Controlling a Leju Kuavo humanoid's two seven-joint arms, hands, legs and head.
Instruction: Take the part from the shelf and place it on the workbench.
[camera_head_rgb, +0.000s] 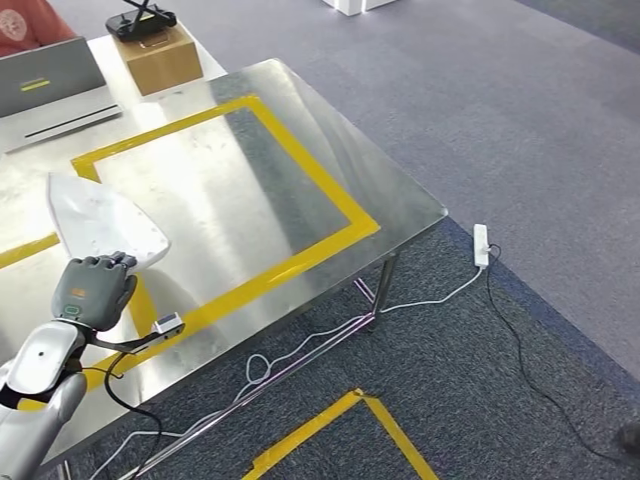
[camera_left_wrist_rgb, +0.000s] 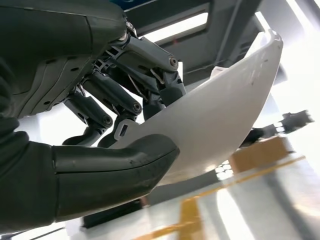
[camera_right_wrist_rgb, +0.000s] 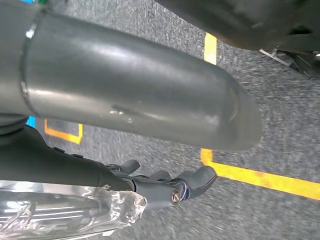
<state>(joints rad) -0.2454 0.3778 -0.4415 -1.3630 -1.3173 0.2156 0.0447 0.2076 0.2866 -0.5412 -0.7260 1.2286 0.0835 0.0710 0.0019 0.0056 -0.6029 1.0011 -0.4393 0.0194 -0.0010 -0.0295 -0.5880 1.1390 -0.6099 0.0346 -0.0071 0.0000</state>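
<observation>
Left wrist view — left hand grips the white part, thumb under, fingers over.

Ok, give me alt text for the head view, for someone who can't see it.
The robot's left hand holds a white, curved, pointed part above the near left of a steel workbench marked with a yellow tape rectangle. A cardboard box and a laptop sit at the far end; a white power strip lies on the grey carpet.
</observation>
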